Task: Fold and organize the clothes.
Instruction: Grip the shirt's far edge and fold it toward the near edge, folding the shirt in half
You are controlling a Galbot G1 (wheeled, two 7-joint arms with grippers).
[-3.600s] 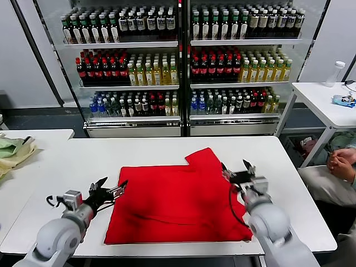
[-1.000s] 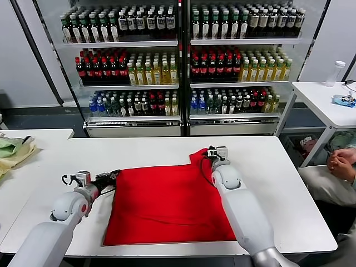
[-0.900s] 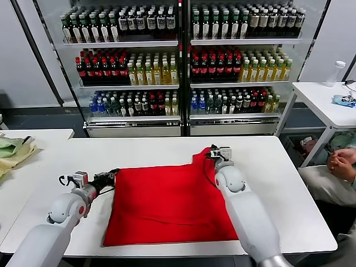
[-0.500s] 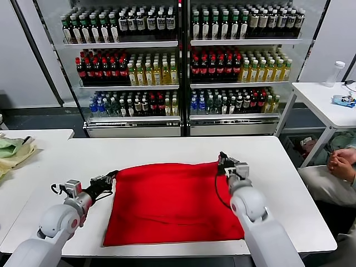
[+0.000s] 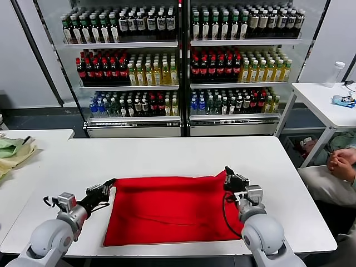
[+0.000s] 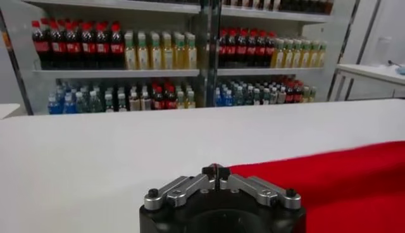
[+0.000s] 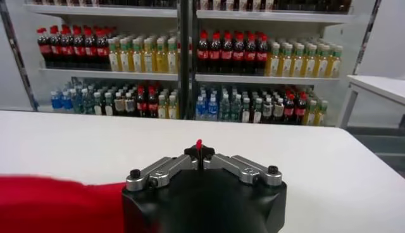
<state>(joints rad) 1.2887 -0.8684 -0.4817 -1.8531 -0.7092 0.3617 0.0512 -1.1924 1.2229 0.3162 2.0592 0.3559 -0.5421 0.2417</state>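
The red T-shirt [image 5: 169, 208] is being folded toward the robot on the white counter [image 5: 167, 153] by its two far corners. The left corner is being pinched in the closed left tool [image 5: 107, 187], the right corner in the closed right tool [image 5: 228, 179].

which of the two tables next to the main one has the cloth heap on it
The side table on the robot's left: a pale green and yellowish cloth heap lies on it. The other side table, on the robot's right, carries a clear bottle instead.
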